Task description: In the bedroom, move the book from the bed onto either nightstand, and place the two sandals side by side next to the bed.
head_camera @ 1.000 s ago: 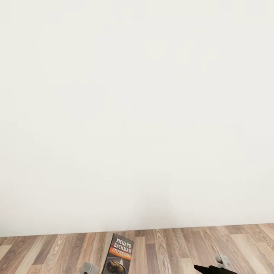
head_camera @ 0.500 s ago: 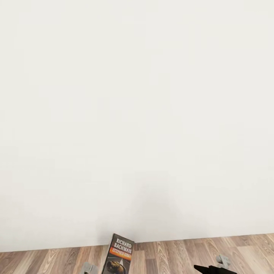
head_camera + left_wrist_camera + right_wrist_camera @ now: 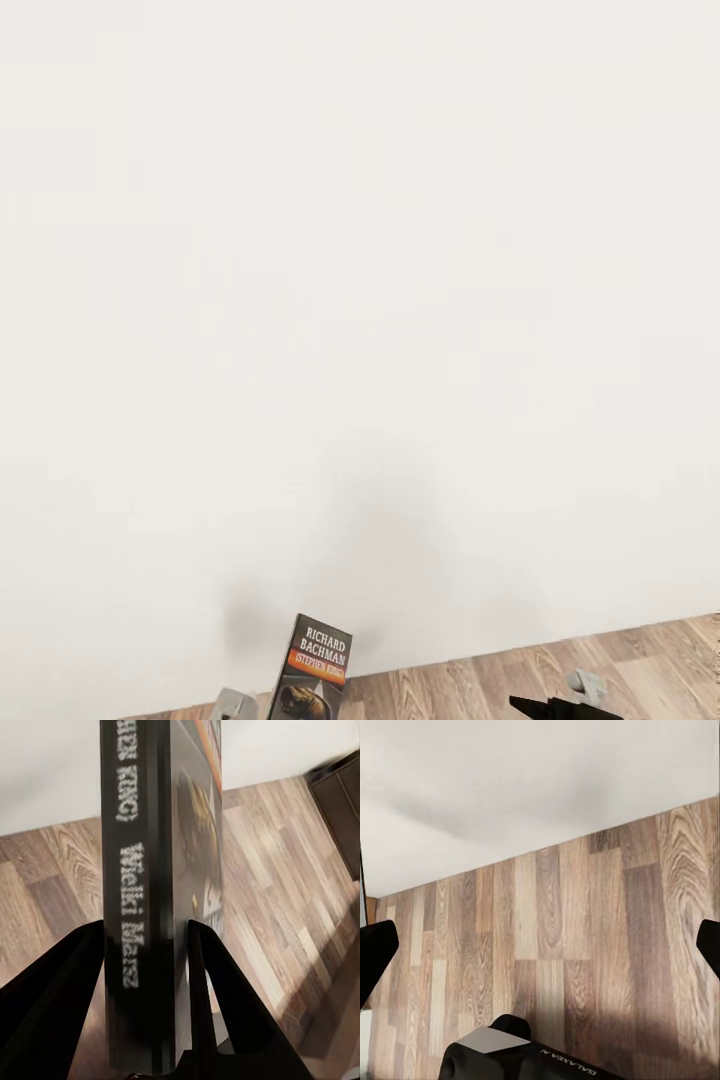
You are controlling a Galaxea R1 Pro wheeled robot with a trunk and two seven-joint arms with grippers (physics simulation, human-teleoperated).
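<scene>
Left fingers (image 3: 142,1050) clamped on the book (image 3: 157,870) across spine and cover, book upright, held off the wood floor (image 3: 600,660). Right fingers (image 3: 540,945) spread wide apart, holding nothing, above bare planks. Beyond the book, floor, then the white wall (image 3: 360,300) close ahead. Off to one side of the book, a dark brown cabinet edge (image 3: 341,802), possibly the nightstand. Best to keep the clamp firm and the book vertical, swing toward that cabinet, lower flat onto its top before loosening.
</scene>
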